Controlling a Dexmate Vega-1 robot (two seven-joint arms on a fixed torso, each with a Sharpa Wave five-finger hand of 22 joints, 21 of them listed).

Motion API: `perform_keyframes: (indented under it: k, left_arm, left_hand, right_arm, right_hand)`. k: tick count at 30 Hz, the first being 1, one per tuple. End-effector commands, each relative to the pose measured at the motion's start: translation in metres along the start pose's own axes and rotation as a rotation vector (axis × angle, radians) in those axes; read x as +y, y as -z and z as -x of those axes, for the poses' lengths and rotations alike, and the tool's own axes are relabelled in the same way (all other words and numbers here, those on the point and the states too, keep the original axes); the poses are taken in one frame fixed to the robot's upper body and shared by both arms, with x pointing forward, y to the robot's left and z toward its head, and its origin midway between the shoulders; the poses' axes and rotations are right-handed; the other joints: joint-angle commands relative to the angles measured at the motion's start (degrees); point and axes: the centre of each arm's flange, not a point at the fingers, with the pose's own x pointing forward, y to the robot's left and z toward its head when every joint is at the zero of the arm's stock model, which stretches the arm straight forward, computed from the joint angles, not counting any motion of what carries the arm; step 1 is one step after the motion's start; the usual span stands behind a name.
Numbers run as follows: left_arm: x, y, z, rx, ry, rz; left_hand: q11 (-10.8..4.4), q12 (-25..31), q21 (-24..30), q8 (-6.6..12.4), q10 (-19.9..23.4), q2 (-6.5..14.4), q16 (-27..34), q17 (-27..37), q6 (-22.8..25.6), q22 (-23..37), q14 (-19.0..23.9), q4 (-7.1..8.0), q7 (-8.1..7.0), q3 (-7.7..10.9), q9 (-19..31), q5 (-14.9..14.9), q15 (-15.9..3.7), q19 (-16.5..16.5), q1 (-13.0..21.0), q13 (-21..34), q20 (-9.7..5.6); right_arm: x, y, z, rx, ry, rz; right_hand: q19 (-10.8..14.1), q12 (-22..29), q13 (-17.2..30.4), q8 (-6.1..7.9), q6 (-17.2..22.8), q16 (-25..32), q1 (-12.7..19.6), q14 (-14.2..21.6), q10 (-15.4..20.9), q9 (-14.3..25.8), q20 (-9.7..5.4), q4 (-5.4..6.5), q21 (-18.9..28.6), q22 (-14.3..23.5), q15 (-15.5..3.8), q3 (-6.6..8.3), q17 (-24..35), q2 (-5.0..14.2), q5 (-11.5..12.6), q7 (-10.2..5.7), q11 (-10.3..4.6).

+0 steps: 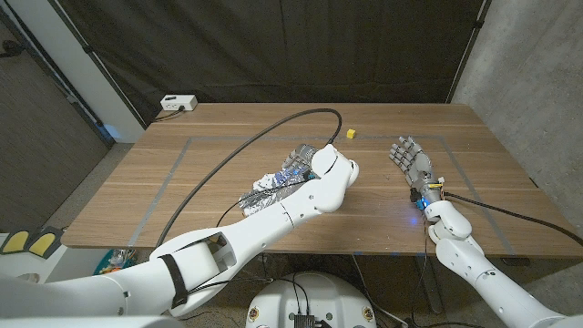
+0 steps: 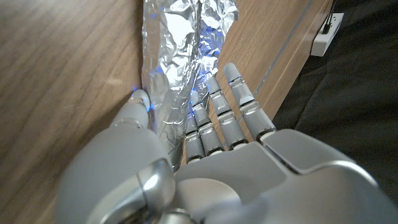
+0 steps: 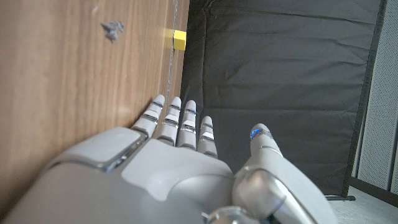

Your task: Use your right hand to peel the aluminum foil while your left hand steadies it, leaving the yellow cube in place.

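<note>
Crumpled aluminum foil [image 1: 271,188] lies near the table's middle, under my left hand [image 1: 321,169]. In the left wrist view the foil [image 2: 180,43] runs between the thumb [image 2: 139,103] and the fingers [image 2: 219,118] of my left hand [image 2: 205,168], which grips it. The yellow cube [image 1: 350,134] sits bare on the wood beyond the foil, apart from both hands. My right hand [image 1: 410,160] stands to the right of the foil with its fingers spread and nothing in it. The right wrist view shows that hand [image 3: 174,162] with the yellow cube [image 3: 180,39] well ahead of its fingertips.
A white power strip [image 1: 178,103] sits at the far left corner, and a black cable [image 1: 273,128] arcs over the table toward my left arm. Grey tape lines [image 1: 169,175] mark a rectangle on the wood. A tiny foil scrap [image 3: 113,27] lies near the cube.
</note>
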Motion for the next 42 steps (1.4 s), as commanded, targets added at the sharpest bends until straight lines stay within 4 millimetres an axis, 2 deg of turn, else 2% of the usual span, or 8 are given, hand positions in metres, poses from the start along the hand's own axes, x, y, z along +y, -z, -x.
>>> perform_keyframes:
  k: [1,5,8,12,18,24,32,42]
  left_arm:
    - [-0.027,-0.014,-0.016,0.041,-0.063,0.012]
    - [-0.035,-0.012,-0.021,0.052,-0.087,0.035]
    - [-0.039,-0.010,-0.025,0.042,-0.096,0.055]
    - [-0.047,-0.007,-0.032,0.037,-0.107,0.093]
    - [-0.059,-0.003,-0.039,0.001,-0.176,0.172]
    - [-0.077,0.008,-0.050,-0.089,-0.264,0.378]
    - [-0.098,0.023,-0.064,-0.216,-0.278,0.718]
    - [-0.105,0.052,-0.073,-0.406,-0.186,1.273]
  left_hand:
    - [-1.71,3.1,2.6,3.84,9.1,3.7,2.6,1.6,15.7,0.6,8.1,-0.36,0.11,1.77,0.1,0.1,-8.78,3.9,6.2,1.1,-2.41]
    - [-1.67,4.8,5.1,6.47,14.5,4.5,4.5,3.1,22.5,1.0,14.0,-1.10,0.03,3.73,0.0,0.2,-9.18,6.1,10.6,2.1,-4.15]
    - [-1.64,4.8,7.6,6.39,15.5,4.3,6.9,4.9,22.8,1.9,18.7,-1.53,0.27,4.12,-0.1,-0.1,-9.56,7.9,13.7,2.8,-6.20]
    - [-2.20,4.1,10.3,5.37,15.2,3.8,7.7,6.3,20.7,2.8,20.1,-2.16,0.48,4.80,0.1,-0.3,-9.63,9.3,18.2,3.4,-7.61]
    - [-1.83,4.7,16.9,5.48,21.2,2.9,8.3,7.2,20.0,3.2,27.1,-0.39,2.68,3.46,1.5,-0.2,-9.53,13.6,20.6,4.3,-11.32]
    - [0.48,7.7,23.0,6.55,20.4,3.0,8.5,9.0,16.9,2.9,33.3,0.21,4.86,1.80,6.4,1.3,-9.14,16.8,23.1,10.1,-12.17]
    - [1.24,13.8,28.0,8.58,18.0,3.3,11.7,14.9,14.6,2.2,37.1,1.33,6.24,0.06,13.6,3.4,-8.84,18.6,24.2,19.6,-12.28]
    - [0.87,16.7,29.6,10.64,18.0,3.2,13.5,18.3,14.4,2.1,36.9,2.02,5.77,-0.19,17.4,4.7,-8.73,18.4,24.1,24.1,-12.10]
  right_arm:
    - [-0.004,-0.005,-0.007,-0.012,0.021,0.024]
    - [-0.003,-0.005,-0.011,-0.008,0.019,0.030]
    - [-0.002,-0.006,-0.013,-0.007,0.018,0.044]
    - [-0.001,-0.008,-0.017,-0.008,0.020,0.058]
    - [0.001,-0.011,-0.020,0.001,0.020,0.090]
    - [0.004,-0.013,-0.021,0.000,0.023,0.100]
    - [0.006,-0.016,-0.020,0.010,0.030,0.123]
    - [0.010,-0.023,-0.021,0.014,0.027,0.153]
  right_hand:
    - [0.5,0.4,0.1,0.29,0.4,0.3,-0.5,0.7,0.7,0.3,0.04,0.38,0.3,0.1,0.24,0.11,0.2,0.10,-0.2,0.06,0.05]
    - [0.5,0.4,0.1,0.32,0.6,0.2,-0.6,0.8,0.8,0.3,0.08,0.41,0.3,0.1,0.21,0.12,0.2,0.10,-0.2,0.13,0.08]
    - [0.5,0.4,0.1,0.31,0.6,0.2,-0.6,0.9,0.8,0.3,0.10,0.43,0.3,0.1,0.20,0.13,0.2,0.09,-0.2,0.14,0.09]
    - [0.5,0.4,0.1,0.29,0.6,0.2,-0.6,0.9,0.9,0.3,0.12,0.44,0.3,0.1,0.23,0.16,0.2,0.08,-0.2,0.14,-0.02]
    - [0.6,0.3,0.1,0.23,0.6,0.0,-0.6,1.0,0.8,0.3,0.14,0.46,0.3,0.2,0.21,0.22,0.2,0.08,-0.2,0.12,-0.04]
    - [0.6,0.2,0.1,0.20,0.7,0.0,-0.6,1.0,0.7,0.3,0.13,0.46,0.3,0.2,0.19,0.27,0.1,0.08,-0.2,0.14,-0.01]
    - [0.5,0.2,0.1,0.17,0.7,-0.1,-0.6,1.0,0.7,0.3,0.11,0.43,0.3,0.2,0.21,0.35,0.1,0.08,-0.2,0.17,-0.04]
    - [0.5,0.1,0.1,0.13,0.7,-0.3,-0.6,0.9,0.6,0.3,0.04,0.43,0.2,0.2,0.22,0.42,0.1,0.09,-0.2,0.14,0.02]
